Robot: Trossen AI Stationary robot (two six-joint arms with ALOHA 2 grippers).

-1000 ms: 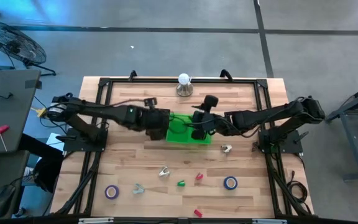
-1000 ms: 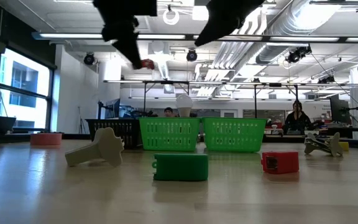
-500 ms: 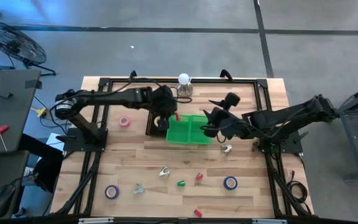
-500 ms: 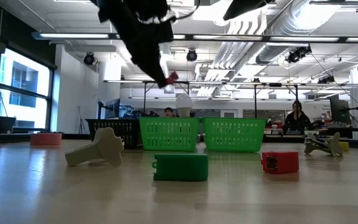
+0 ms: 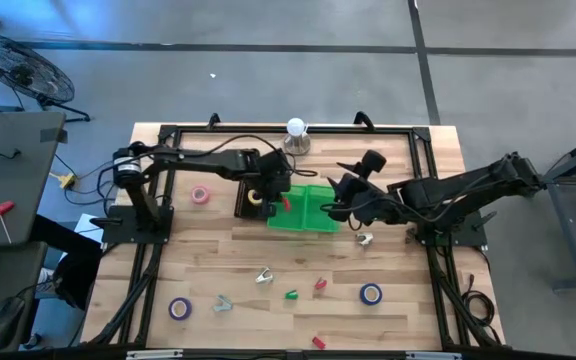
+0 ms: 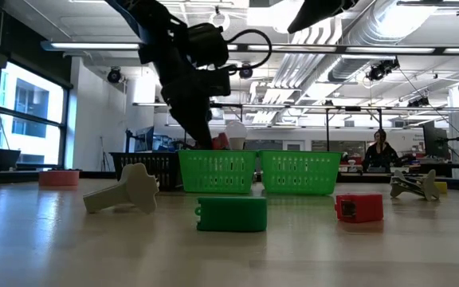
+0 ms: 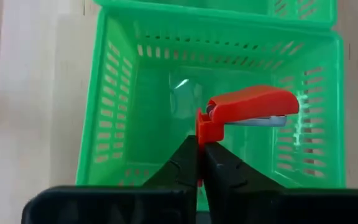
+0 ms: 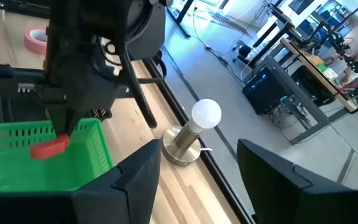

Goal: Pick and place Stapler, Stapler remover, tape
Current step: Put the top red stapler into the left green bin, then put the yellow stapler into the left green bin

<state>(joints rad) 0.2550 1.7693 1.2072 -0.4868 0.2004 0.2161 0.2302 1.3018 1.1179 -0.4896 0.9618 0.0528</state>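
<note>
A small red stapler (image 7: 247,107) hangs over the left one of two green baskets (image 5: 290,212), level with its rim in the low view (image 6: 220,142). My left gripper (image 5: 280,200) is shut on it. My right gripper (image 8: 197,180) stands open and empty above the right basket's (image 5: 324,208) right side. A pink tape roll (image 5: 200,195), a purple one (image 5: 179,308) and a blue one (image 5: 370,294) lie flat on the table. Silver stapler removers (image 5: 264,276) (image 5: 222,302) (image 5: 365,239) lie on the wood too. My left gripper pinches the red stapler's rear end (image 7: 202,124) between its two fingertips (image 7: 185,163). The fingers slant down from the table's left side. The stapler sticks out sideways beyond the fingertips, roughly level, clear of the basket's floor.
A lamp with a round white bulb (image 5: 295,132) stands at the far edge behind the baskets. A small green stapler (image 5: 291,294) and red ones (image 5: 320,284) (image 5: 318,342) lie near the front. A dark object (image 5: 249,201) sits just left of the baskets.
My left gripper has sunk with the red stapler toward the left basket and tipped its fingers downward, staying shut on it. My right gripper has drawn back a little toward the table's right edge, off the baskets.
</note>
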